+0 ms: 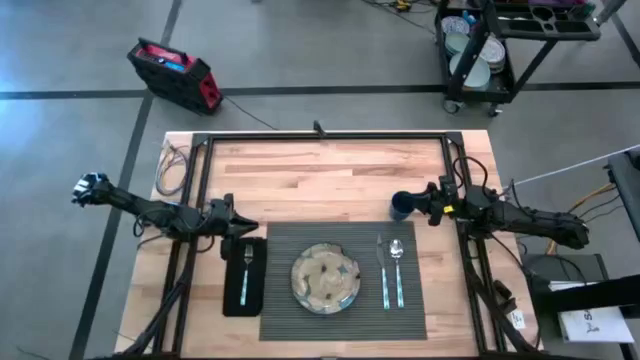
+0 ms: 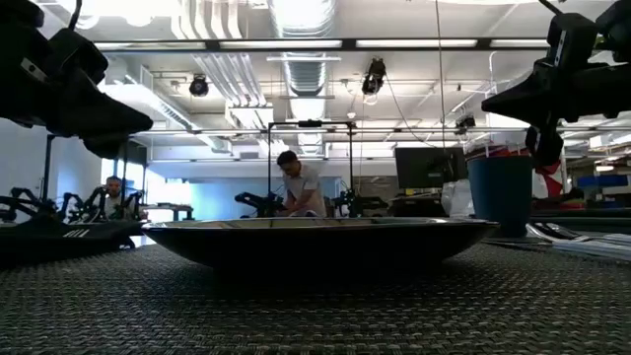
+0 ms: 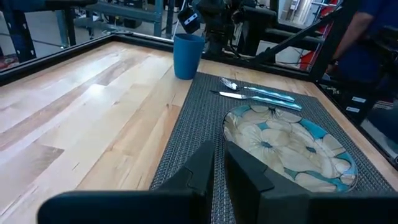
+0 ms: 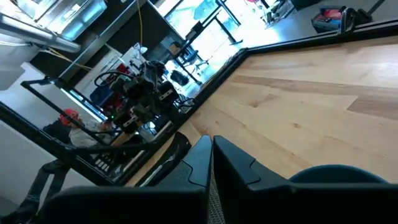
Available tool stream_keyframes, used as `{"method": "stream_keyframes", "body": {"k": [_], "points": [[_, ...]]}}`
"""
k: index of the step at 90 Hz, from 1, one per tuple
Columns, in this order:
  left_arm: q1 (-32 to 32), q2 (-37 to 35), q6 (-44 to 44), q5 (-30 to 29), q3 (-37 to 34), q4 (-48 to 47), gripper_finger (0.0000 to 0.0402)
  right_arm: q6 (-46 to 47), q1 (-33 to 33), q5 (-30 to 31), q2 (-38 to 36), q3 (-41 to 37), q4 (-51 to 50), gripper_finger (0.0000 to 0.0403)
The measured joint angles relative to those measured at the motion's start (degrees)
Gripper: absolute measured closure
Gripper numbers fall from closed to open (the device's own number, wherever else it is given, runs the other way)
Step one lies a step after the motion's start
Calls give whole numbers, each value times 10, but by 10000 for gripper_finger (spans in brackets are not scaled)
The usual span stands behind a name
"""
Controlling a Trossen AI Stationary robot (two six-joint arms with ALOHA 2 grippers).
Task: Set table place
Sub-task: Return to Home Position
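The dark grey ribbed placemat (image 1: 343, 300) lies on the wooden table (image 1: 320, 180) near its front edge. On it rest a flowered plate (image 1: 326, 278), and to its right a knife (image 1: 383, 272) and a spoon (image 1: 398, 270). A blue cup (image 1: 401, 207) stands at the mat's far right corner. My right gripper (image 1: 428, 203) hovers shut just right of the cup, with the cup's rim (image 4: 339, 174) beside its fingers. My left gripper (image 1: 243, 232) hangs shut over the far end of a black napkin (image 1: 245, 290), which carries a fork (image 1: 247, 272).
A black tube frame (image 1: 325, 137) runs around the tabletop. Bare wood lies between the mat and the far rail. A coil of cable (image 1: 172, 165) sits at the far left corner. People and other arms show in the room behind (image 2: 296, 182).
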Motion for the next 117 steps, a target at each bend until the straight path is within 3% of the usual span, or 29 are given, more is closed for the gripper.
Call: {"method": "stream_keyframes", "body": {"k": [117], "points": [[0, 13, 0, 0, 0, 0, 379, 0, 0, 0, 0, 0, 0, 403]]}}
